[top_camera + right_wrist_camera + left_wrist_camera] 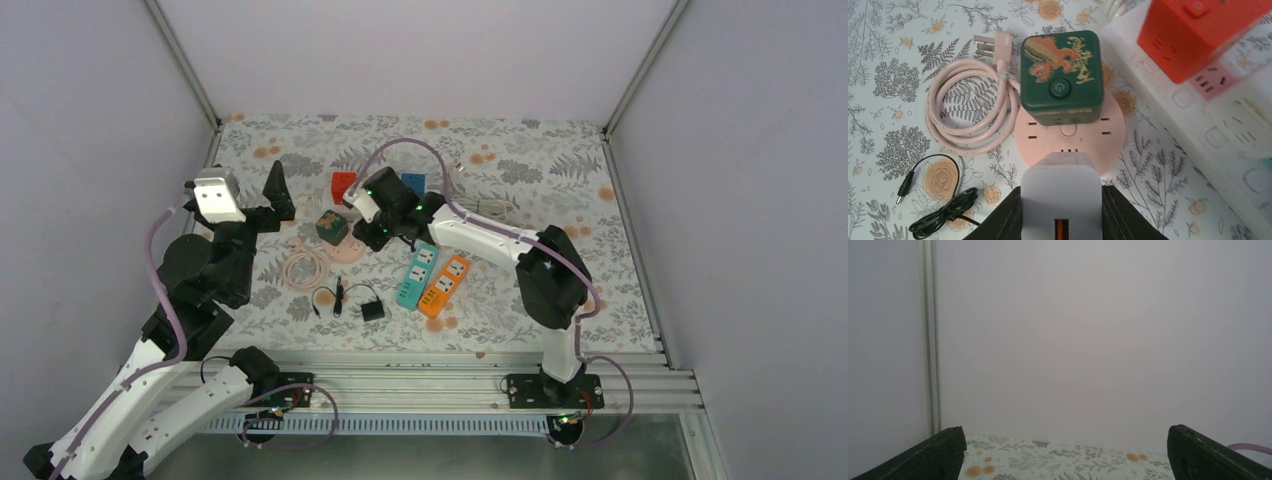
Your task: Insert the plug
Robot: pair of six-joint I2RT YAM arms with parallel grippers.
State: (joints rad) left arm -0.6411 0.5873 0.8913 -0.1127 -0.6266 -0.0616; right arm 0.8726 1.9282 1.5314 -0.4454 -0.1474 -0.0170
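My right gripper [1062, 210] is shut on a white plug adapter [1062, 197] with an orange USB port, held just above the near part of a round pink power socket [1038, 140]. A green cube adapter [1060, 77] with a gold dragon sits on the far part of that socket. In the top view the right gripper [375, 232] is beside the green cube [331, 227]. My left gripper [275, 195] is open and empty, raised at the left and facing the back wall; its fingertips [943, 452] show at the bottom corners.
The socket's pink coiled cord [965, 107] and plug lie left of it. A black adapter with cable [350, 300], teal [417, 273] and orange [445, 285] power strips, a red cube [343, 185], a blue cube [412, 183] and a white strip [1208, 135] lie around.
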